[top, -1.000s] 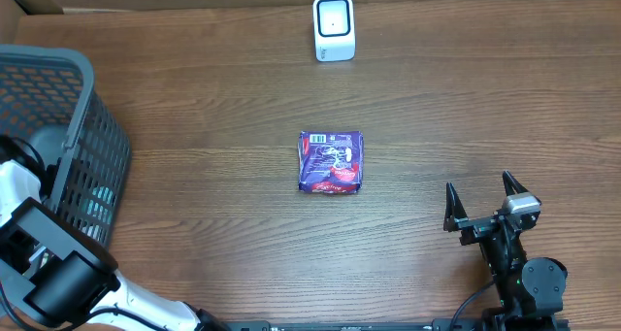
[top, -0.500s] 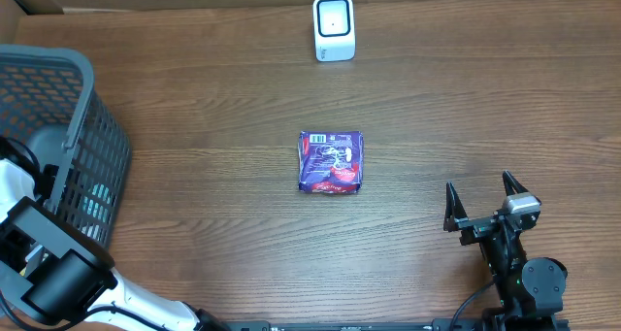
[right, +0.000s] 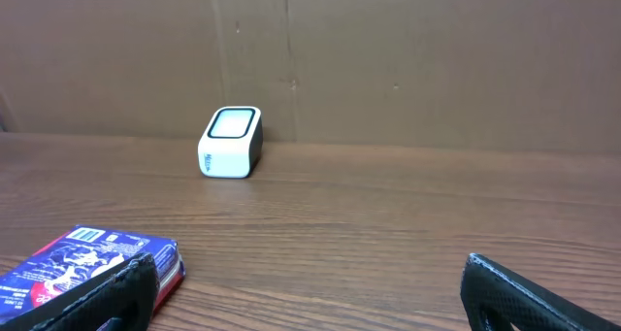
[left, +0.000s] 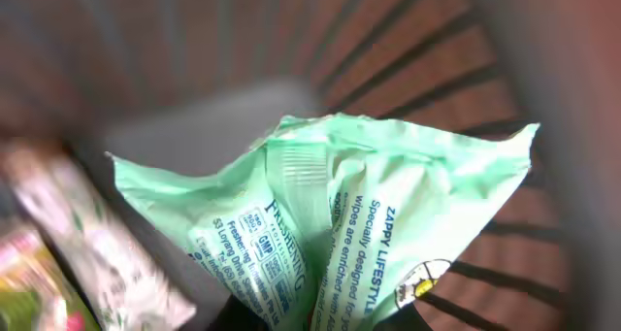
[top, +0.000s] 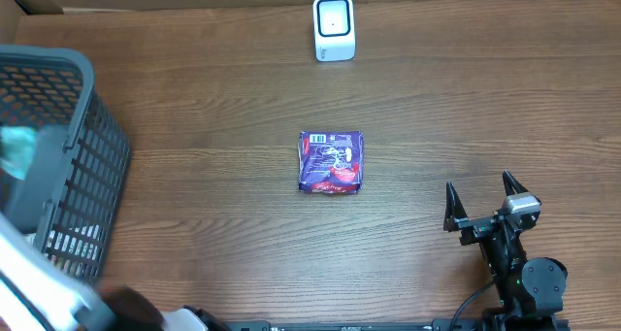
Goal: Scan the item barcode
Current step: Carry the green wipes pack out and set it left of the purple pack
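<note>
The green wipes packet (left: 340, 215) sat in my left end effector (left: 330, 323), above the grey basket (top: 92, 166) at the 9 o'clock edge of the tabletop (top: 194, 98). That end effector was closed, pinching the packet at its crumpled lower end. My own fingers were almost wholly hidden beneath the film. Other packets (left: 58, 244) lay blurred at about 8 o'clock in the wrist view, on the basket floor.

I judged this to be the pick-up step, with the item grasped and already clear of the basket walls. The next move called for a carry toward the white scanner (top: 334, 27) at 12 o'clock. There the printed side would need turning to face its window. The crumpled film could hide the barcode.

A purple packet (top: 331, 162) lay flat at the tabletop's centre, well apart from the basket.

My left arm showed from overhead only as a pale blur at 8 o'clock, raised above the basket. My right end effector (top: 477, 181) rested at about 4 o'clock, fingers spread wide and empty, pointing toward 12.
</note>
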You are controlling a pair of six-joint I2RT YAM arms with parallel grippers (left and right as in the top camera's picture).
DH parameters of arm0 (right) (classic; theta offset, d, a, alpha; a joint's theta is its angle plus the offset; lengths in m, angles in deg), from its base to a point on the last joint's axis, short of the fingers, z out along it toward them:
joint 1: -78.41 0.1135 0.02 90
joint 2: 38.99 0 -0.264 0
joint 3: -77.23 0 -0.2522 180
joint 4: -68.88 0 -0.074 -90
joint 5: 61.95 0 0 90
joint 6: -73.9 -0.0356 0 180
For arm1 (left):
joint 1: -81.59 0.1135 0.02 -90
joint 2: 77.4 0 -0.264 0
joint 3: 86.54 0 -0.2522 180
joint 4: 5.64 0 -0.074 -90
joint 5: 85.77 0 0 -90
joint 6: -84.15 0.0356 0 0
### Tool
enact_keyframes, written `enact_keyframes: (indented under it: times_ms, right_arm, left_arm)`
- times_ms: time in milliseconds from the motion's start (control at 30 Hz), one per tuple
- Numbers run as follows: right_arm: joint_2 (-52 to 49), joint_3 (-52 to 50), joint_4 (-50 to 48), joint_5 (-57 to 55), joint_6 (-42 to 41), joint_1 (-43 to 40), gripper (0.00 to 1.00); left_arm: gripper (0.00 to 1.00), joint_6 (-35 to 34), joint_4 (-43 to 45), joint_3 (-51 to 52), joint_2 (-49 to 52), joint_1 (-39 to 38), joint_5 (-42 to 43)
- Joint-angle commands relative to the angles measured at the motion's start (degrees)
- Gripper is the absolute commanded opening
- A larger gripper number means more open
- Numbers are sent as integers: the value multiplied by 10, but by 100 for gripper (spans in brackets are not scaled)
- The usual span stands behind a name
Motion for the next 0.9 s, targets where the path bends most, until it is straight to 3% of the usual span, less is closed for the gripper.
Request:
enact_keyframes:
  times_ms: [0,100,267,467,633,867]
  right_arm:
    - [7,-6,-3,4,-2,2,100]
    - [7,-6,-3,4,-2,2,100]
    - [7,-6,-3,4,-2,2,100]
    - [7,-6,-3,4,-2,2,100]
    - [7,-6,-3,4,-2,2,100]
    - [7,-6,-3,4,-2,2,100]
  left_arm:
    - [4,73,-10,-27,-77,-17,76]
    - [4,136,-22,-27,-122,-54,130]
    - [4,216,-109,-25,-139,-181,131]
    - [4,178,-163,37,-115,-341,54]
    - [4,141,-124,138,-80,-438,48]
    - [6,141,6,253,8,-535,28]
